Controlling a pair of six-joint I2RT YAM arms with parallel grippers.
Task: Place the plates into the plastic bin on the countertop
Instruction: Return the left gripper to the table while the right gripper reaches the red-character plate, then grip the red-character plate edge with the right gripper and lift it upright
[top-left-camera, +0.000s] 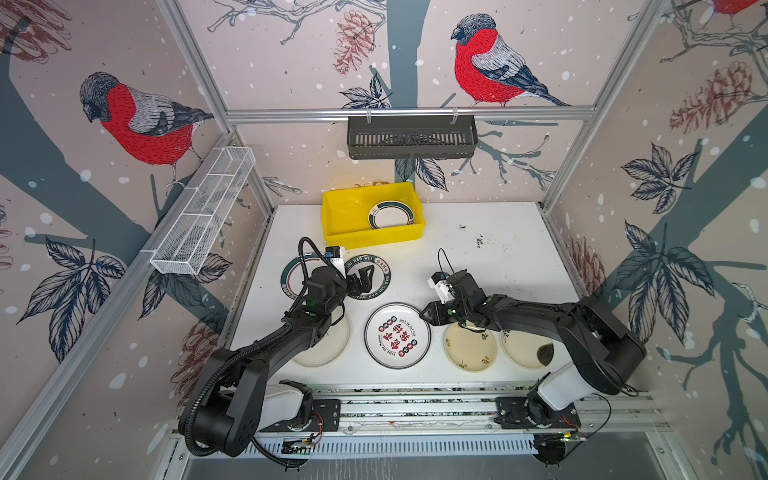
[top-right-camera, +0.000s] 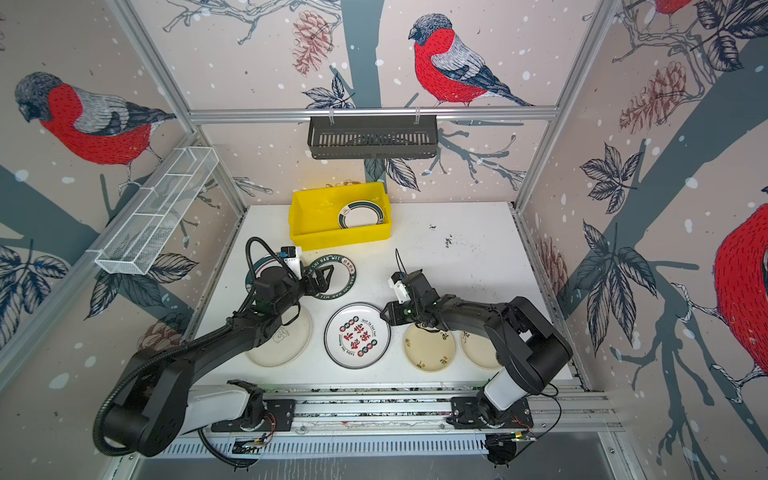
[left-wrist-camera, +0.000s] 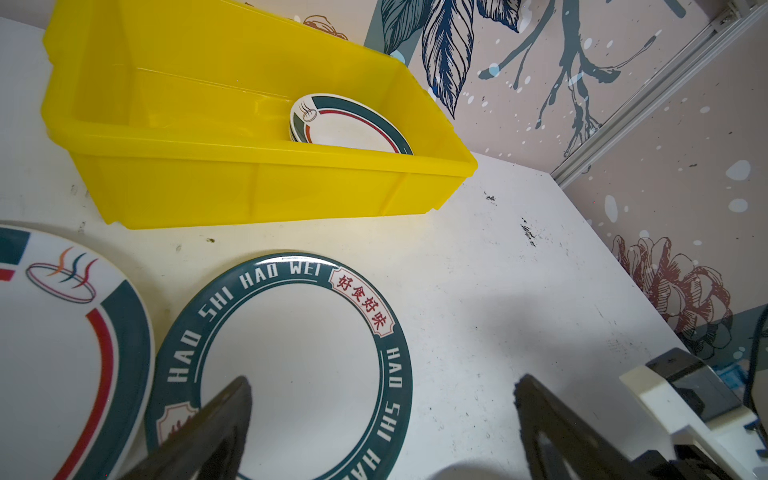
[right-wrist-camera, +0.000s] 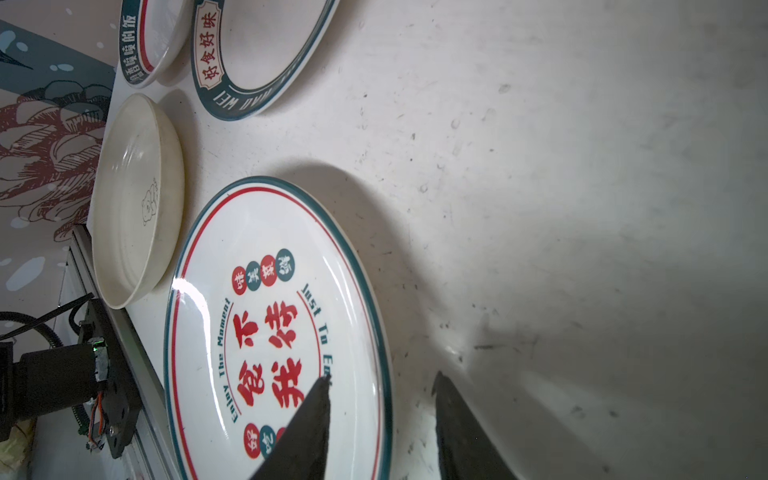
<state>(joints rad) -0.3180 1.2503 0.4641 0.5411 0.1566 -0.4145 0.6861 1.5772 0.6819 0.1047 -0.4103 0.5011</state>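
**Left pincer** (top-left-camera: 368, 274) (left-wrist-camera: 382, 384): jaws wide, holding nothing. It sits well up over the lettered plate (top-left-camera: 385, 277) (left-wrist-camera: 291, 353). One finger is over the white centre and the other is past the rim, over bare bench (top-left-camera: 498, 257). The rim lies between the jaws.

**Bin** (top-left-camera: 370, 240) (left-wrist-camera: 249, 187): on the bench ahead of the left pincer, near the lettered plate but apart from it. Inside is a striped plate (top-left-camera: 390, 215) (left-wrist-camera: 353, 129), at the end toward the right pincer's side.

**Second striped plate** (left-wrist-camera: 54, 332): on the bench just beside the lettered plate, on the side away from the right pincer.

**Right pincer** (top-left-camera: 424, 313) (right-wrist-camera: 381, 377): jaws partly apart, nothing gripped. It is astride the edge of the red-character plate (top-left-camera: 397, 341) (right-wrist-camera: 266, 311), one finger over its face and the other outside the rim. Contact: cannot tell.

**Cream plate** (top-right-camera: 282, 345) (right-wrist-camera: 137, 199): beyond the red-character plate from the right pincer, partly under the left arm.

**Floral cream plate** (top-left-camera: 469, 349) and **dark-patch cream plate** (top-left-camera: 523, 353): behind the right pincer, partly under its arm.
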